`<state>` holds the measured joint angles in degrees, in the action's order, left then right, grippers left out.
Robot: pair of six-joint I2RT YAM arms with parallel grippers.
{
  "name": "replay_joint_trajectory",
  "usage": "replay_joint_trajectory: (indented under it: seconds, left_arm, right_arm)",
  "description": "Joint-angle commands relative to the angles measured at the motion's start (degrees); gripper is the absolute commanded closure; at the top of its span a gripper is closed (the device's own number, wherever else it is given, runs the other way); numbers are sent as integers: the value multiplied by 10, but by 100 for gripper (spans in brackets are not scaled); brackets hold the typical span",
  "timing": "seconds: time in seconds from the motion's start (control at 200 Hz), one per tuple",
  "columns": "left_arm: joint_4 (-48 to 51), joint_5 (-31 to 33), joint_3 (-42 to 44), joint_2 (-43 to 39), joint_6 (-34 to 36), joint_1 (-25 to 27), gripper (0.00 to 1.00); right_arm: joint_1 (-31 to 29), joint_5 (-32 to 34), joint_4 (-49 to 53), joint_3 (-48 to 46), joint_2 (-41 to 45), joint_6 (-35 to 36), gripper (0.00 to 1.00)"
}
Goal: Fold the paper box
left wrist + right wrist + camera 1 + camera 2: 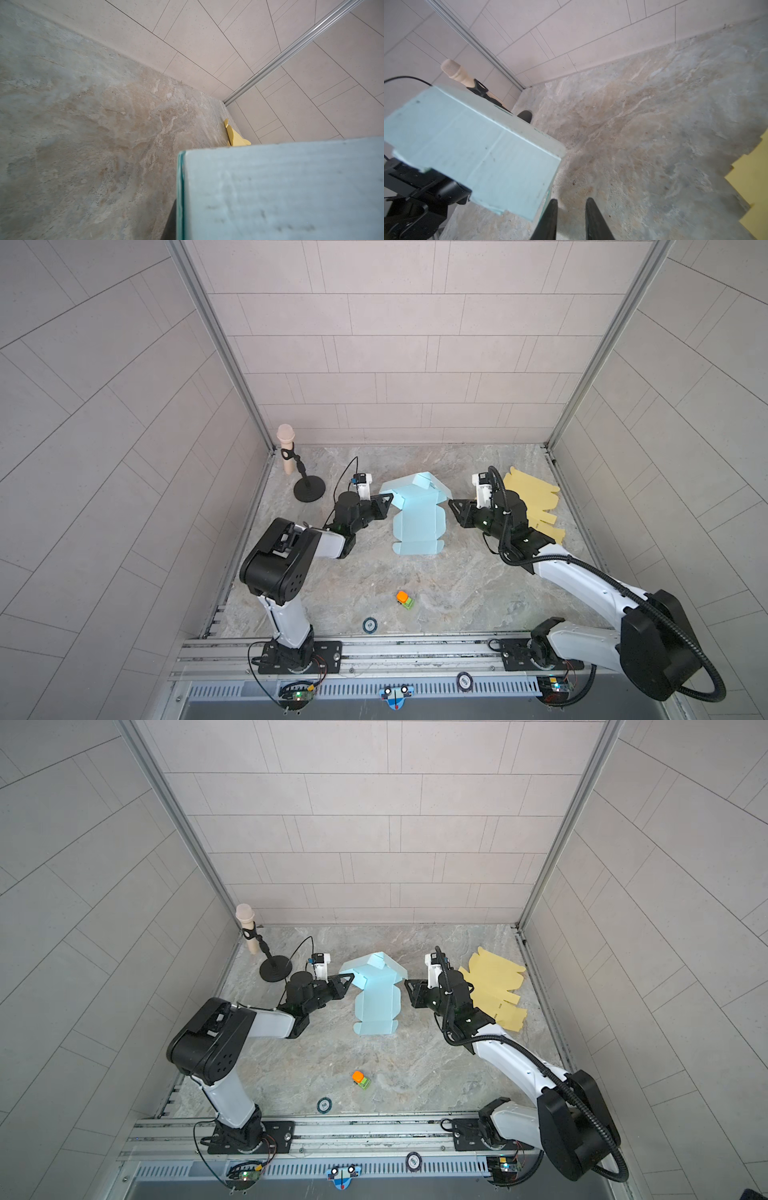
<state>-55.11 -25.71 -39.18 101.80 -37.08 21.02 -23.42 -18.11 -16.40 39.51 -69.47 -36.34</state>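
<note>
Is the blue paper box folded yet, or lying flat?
Partly folded. In both top views the far end of the blue paper box stands raised in angled panels; its near half lies flat on the table.

Matt card: paper box (419,518), yellow sheet (536,493); table (457,585) mottled, stone-look, smooth.

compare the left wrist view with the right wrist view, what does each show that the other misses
Only the left wrist view shows the metal corner post next to the end of the yellow cardboard sheet.

Only the right wrist view shows the microphone on its stand, the left arm beyond the box, and the right gripper, jaws apart with nothing between them.

Both show the blue paper box close up, the yellow sheet, the marble table and the tiled wall.
</note>
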Motion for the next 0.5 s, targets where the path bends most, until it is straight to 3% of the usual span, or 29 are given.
replay_joint_trajectory:
  seconds: [0.0, 0.491]
  left_arm:
    - [-34, -14, 3, 7, -5, -1, 94]
    - [-33, -15, 3, 5, -2, 0, 93]
  right_arm:
    - [-1, -18, -68, 0, -11, -31, 73]
    - [-43, -42, -136, 35, -66, -51, 73]
